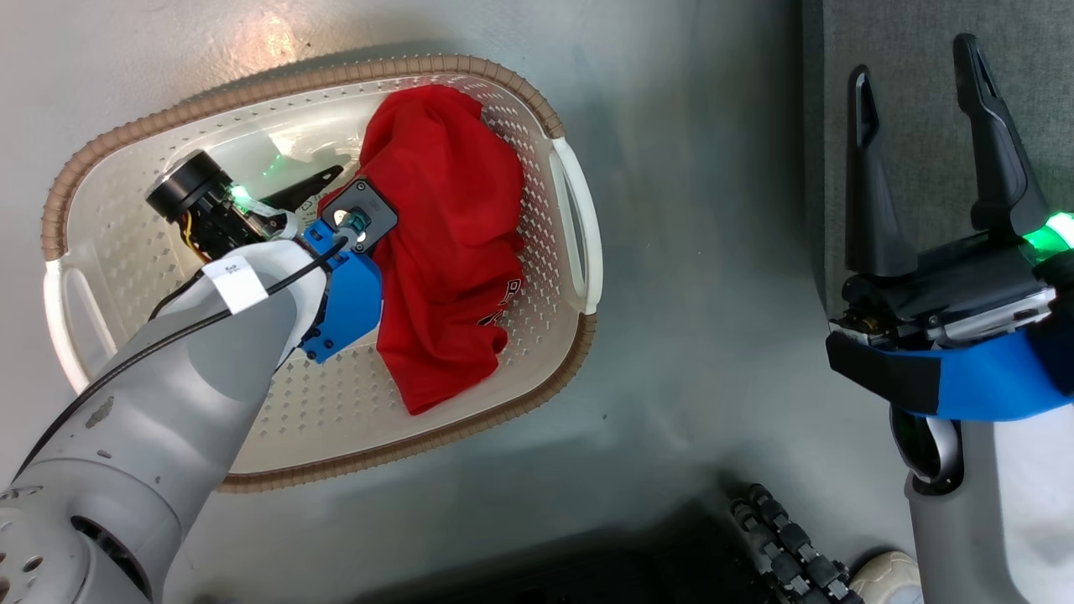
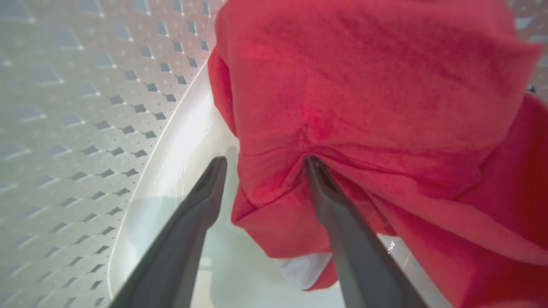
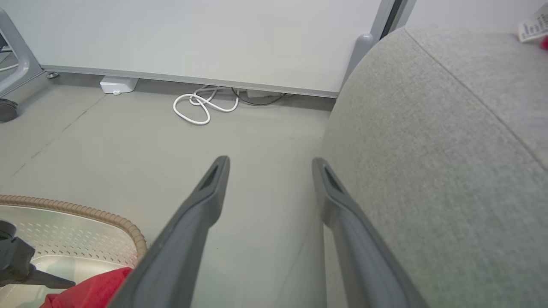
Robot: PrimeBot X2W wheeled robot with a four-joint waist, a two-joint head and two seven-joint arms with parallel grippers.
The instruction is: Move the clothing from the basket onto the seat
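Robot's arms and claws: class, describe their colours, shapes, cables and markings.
Pale grey forearms, blue wrist brackets, green wrist lights. The left claw and right claw each have two long, dark fingers. A black cable and white label cross the left forearm.

Head view: even, diffuse light; pale glare on the floor (image 1: 696,277) at 11 o'clock, dark shadow at 6 o'clock. Left wrist view: soft focus; basket (image 2: 64,128) wall blurred toward 9 o'clock, sheen on its base; clothing (image 2: 364,85) fuzzy. Right wrist view: bright, sharp, edges bowed.

Red clothing (image 1: 445,252) in basket (image 1: 336,411), left gripper (image 1: 334,179) beside it, right gripper (image 1: 913,60) spread by seat (image 1: 1036,84)
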